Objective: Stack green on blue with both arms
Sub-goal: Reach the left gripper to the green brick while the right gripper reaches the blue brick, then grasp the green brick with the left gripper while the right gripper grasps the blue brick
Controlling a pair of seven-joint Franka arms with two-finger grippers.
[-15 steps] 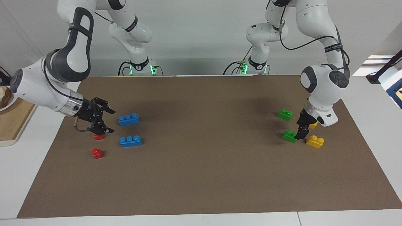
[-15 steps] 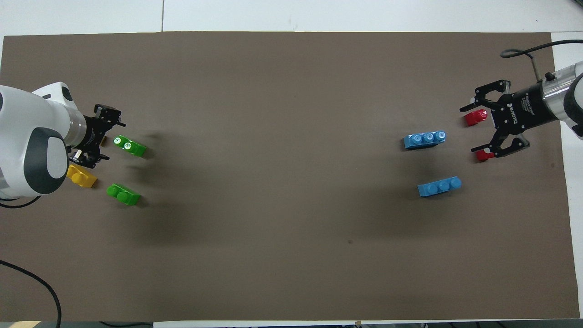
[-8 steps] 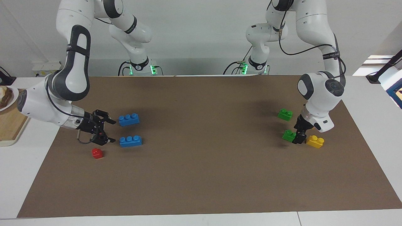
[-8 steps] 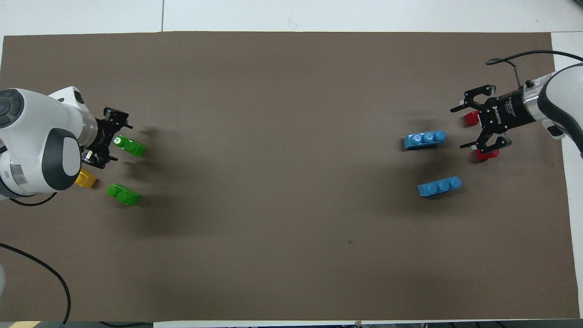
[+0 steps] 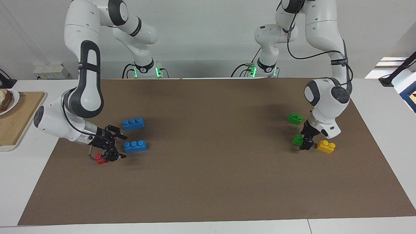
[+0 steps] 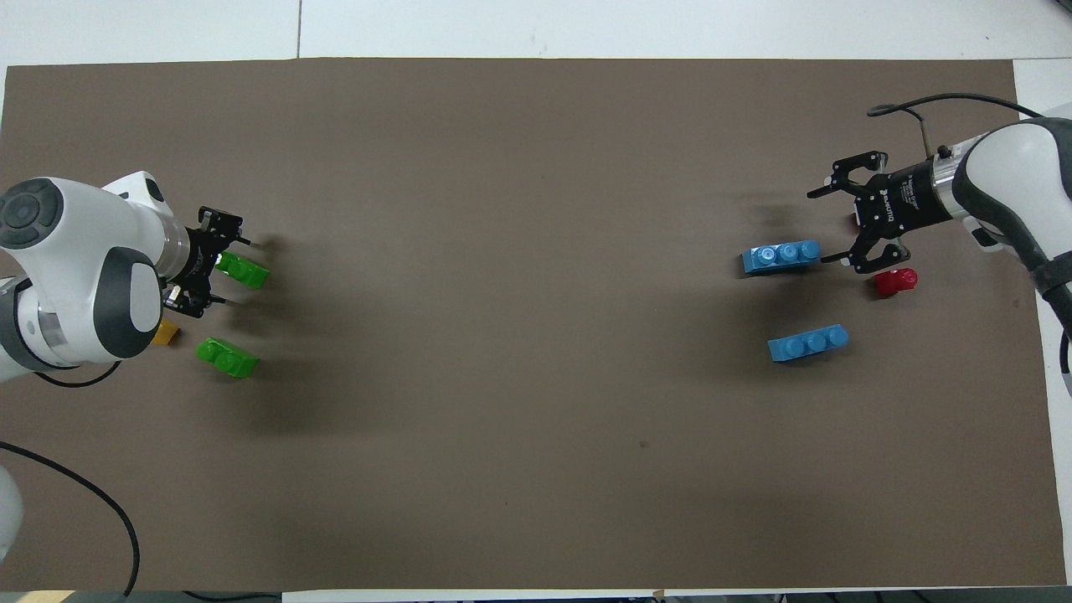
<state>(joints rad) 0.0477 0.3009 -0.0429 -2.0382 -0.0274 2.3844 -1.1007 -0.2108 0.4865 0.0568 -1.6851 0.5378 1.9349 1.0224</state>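
Note:
Two blue bricks lie toward the right arm's end, the farther one (image 5: pixel 135 146) (image 6: pixel 780 256) and the nearer one (image 5: pixel 133 123) (image 6: pixel 808 343). My right gripper (image 5: pixel 119 147) (image 6: pixel 819 228) is open and low, its fingertips just short of the farther blue brick's end. Two green bricks lie toward the left arm's end, the farther one (image 5: pixel 297 139) (image 6: pixel 247 272) and the nearer one (image 5: pixel 295 118) (image 6: pixel 227 358). My left gripper (image 5: pixel 305 143) (image 6: pixel 238 271) is open and low at the farther green brick, one end of the brick between its fingers.
A red brick (image 5: pixel 100 160) shows partly under the right gripper. The other red brick (image 6: pixel 896 281) lies beside the right wrist. A yellow brick (image 5: pixel 326 146) (image 6: pixel 166 333) lies beside the left gripper. A wooden board (image 5: pixel 13 120) sits off the brown mat (image 5: pixel 208 182).
The right gripper moved from between the red bricks toward the farther blue brick's end. The left gripper came down and closer onto the farther green brick. No brick has moved.

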